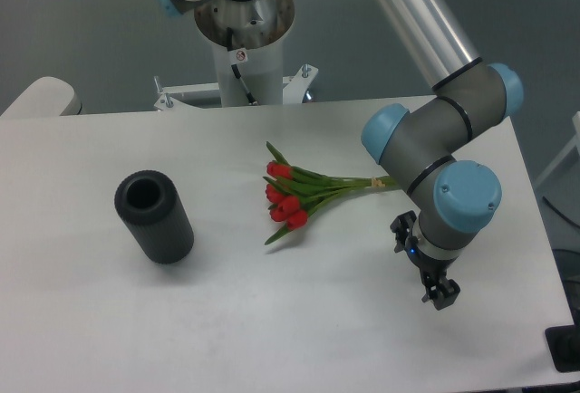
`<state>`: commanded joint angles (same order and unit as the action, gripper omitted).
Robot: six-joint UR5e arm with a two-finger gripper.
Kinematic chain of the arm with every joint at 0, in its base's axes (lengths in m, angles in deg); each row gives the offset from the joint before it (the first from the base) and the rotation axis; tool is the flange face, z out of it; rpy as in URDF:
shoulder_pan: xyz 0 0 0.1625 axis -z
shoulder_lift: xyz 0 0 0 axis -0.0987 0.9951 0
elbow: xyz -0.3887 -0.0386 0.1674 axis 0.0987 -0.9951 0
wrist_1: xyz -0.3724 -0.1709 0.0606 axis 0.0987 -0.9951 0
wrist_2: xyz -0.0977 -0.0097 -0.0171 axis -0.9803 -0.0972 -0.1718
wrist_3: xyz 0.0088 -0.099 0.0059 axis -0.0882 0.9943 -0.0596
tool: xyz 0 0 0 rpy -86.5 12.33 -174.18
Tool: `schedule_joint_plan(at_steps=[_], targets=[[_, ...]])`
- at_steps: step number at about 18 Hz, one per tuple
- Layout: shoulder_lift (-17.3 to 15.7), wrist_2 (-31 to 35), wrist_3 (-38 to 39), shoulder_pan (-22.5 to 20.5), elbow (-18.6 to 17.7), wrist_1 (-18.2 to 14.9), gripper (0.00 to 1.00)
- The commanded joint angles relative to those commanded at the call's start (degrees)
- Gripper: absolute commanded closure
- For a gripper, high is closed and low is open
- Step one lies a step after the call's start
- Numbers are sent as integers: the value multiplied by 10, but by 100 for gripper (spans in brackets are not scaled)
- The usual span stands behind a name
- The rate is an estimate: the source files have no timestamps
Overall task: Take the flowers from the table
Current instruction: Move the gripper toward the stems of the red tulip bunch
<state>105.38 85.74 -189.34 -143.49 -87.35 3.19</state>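
Observation:
The flowers, a small bunch of red tulips with green leaves, lie flat near the middle of the white table. Their pale stems run right and end under the arm's elbow. My gripper hangs to the right of the bunch and nearer the front, apart from it. It points down below the blue-capped wrist, which hides much of it. One black fingertip shows at the front and another at the back, spread wide, so the gripper is open and holds nothing.
A black cylinder stands on the left part of the table, its open end facing up. The arm's base column stands behind the table's far edge. The table's right edge runs close to the wrist.

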Motion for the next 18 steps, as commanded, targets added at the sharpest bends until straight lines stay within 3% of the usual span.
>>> schedule_joint_plan(at_steps=[12, 18], targets=[[-22, 3, -12, -4, -39, -3, 0], [-84, 4, -81, -13, -136, -3, 0]])
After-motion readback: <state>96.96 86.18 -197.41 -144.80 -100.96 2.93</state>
